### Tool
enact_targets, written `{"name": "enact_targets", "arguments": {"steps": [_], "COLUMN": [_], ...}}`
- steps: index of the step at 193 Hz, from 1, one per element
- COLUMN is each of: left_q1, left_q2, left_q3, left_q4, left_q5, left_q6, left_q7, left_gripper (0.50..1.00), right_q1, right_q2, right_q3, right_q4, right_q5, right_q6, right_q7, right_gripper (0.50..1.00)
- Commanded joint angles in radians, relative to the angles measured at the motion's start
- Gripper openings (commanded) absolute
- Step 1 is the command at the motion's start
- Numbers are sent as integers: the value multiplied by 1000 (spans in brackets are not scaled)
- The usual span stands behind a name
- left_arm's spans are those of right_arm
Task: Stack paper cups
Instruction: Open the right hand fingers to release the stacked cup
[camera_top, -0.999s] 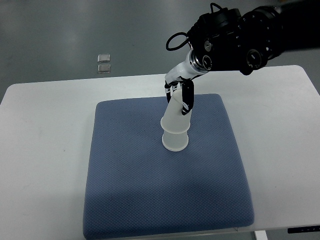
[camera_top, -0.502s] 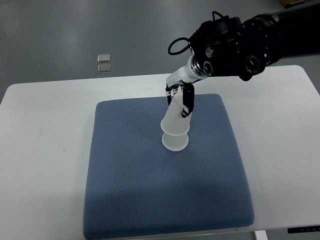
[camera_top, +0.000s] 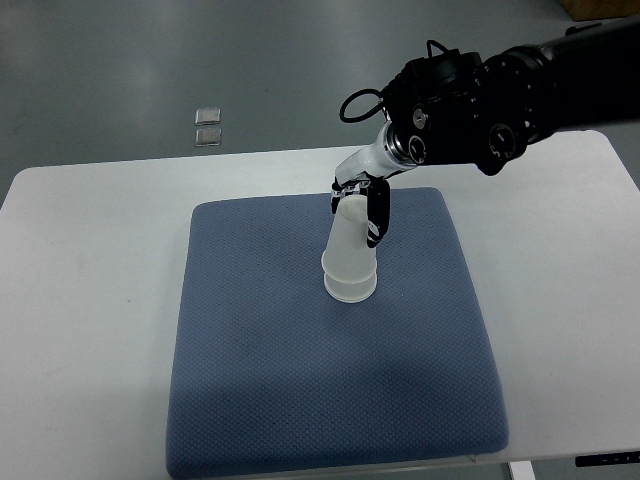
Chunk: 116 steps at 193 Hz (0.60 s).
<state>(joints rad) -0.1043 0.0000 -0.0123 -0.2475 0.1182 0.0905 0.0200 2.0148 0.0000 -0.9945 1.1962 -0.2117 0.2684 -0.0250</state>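
Two white paper cups stand upside down, one nested over the other, as a stack (camera_top: 349, 255) near the middle of the blue mat (camera_top: 330, 400). The upper cup sits low over the lower one, whose rim shows at the bottom. My right hand (camera_top: 362, 208) comes in from the upper right on a black arm. Its dark fingers (camera_top: 378, 215) are curled around the upper cup's closed end from the right and back. The left arm does not show.
The mat lies on a white table (camera_top: 80, 300). Two small clear squares (camera_top: 208, 125) lie on the grey floor beyond the table's far edge. The bulky black forearm (camera_top: 480, 100) hangs over the table's back right.
The upper cup has slid further down over the lower one and stands straighter. My right hand has moved slightly right and down with it.
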Motion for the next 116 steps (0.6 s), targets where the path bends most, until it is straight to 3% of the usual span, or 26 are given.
{"name": "enact_targets", "arguments": {"steps": [1,63,116], "left_q1": [0,0,0], "left_q2": [0,0,0], "left_q3": [0,2,2], "left_q4": [-1,-3,-3], "left_q5": [0,0,0], "left_q6": [0,0,0], "left_q7": [0,0,0], "left_gripper": [1000,1000,1000], "right_q1": [-1,-1,-77], "right_q2": [0,0,-156], "right_q3": [7,30,137], "right_q4": [-1,-23,-115], "right_q5": [0,9,74], "right_q6": [0,0,-1], "right_q7": [1,8,8], "right_gripper": [897,905,905]}}
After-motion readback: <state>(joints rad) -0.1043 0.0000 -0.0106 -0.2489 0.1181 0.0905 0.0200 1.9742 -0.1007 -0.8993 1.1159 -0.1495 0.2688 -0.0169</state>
